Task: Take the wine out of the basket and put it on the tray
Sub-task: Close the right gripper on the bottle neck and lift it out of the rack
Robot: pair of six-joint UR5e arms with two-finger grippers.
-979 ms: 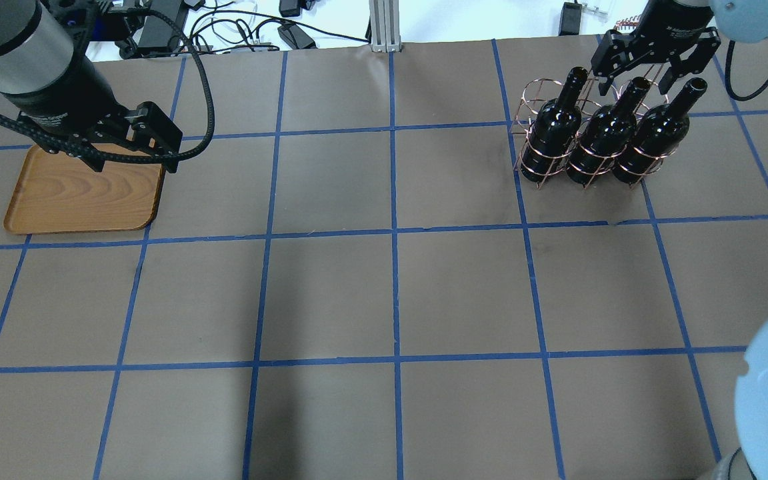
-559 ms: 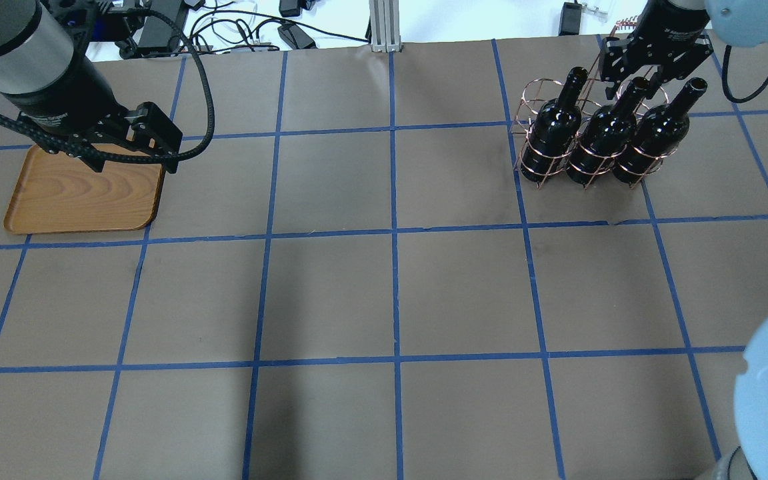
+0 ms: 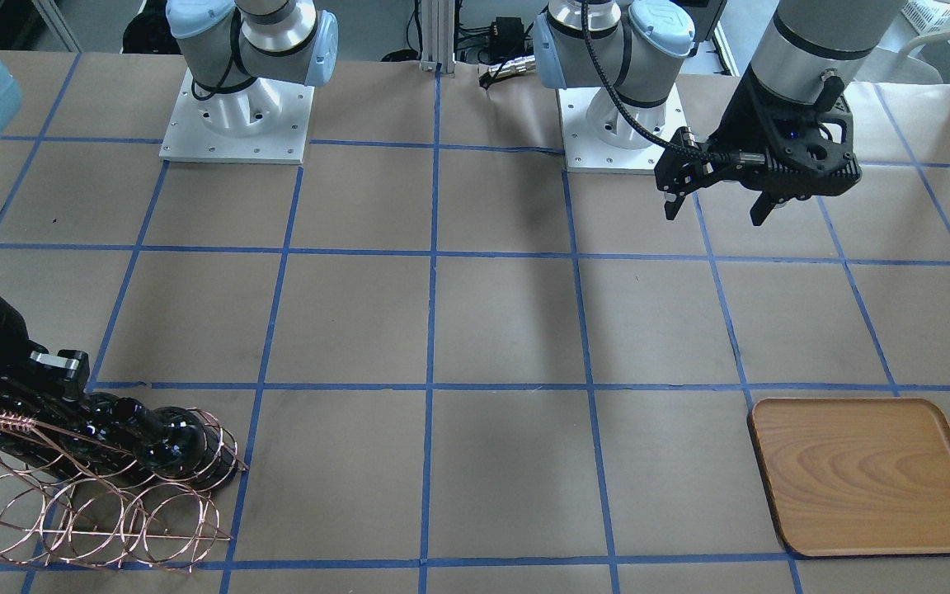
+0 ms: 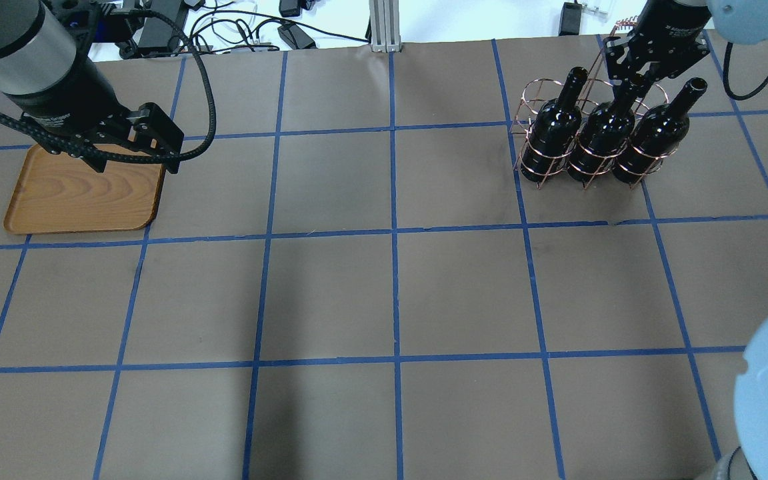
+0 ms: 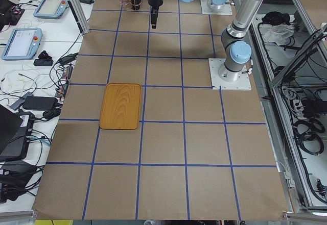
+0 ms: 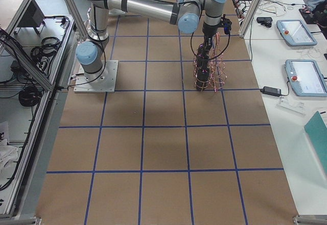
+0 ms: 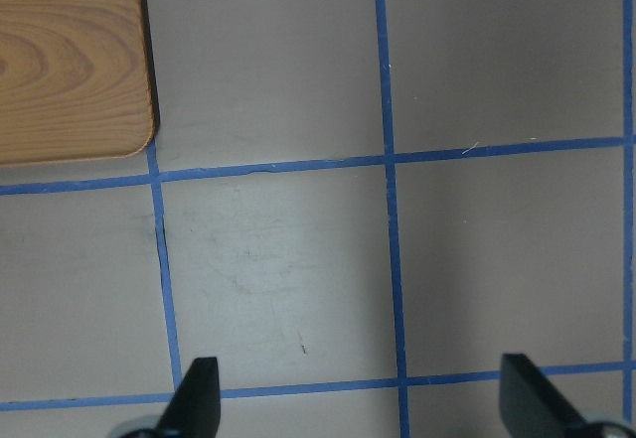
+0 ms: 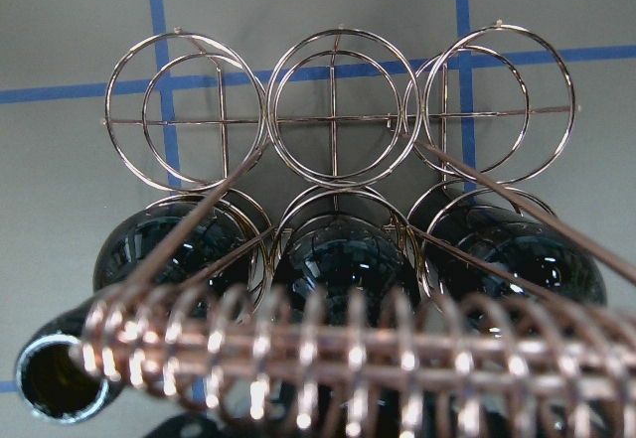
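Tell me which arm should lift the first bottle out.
Right. The right gripper is at the neck of the middle wine bottle in the wire basket; the left gripper hangs open by the distant tray.

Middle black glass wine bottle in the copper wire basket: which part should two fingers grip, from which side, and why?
Grip the narrow neck of the middle glossy black glass wine bottle, coming down from above. Its body stands inside the rings of the copper wire basket, with neighbouring bottles close on both sides; only the neck stands free.
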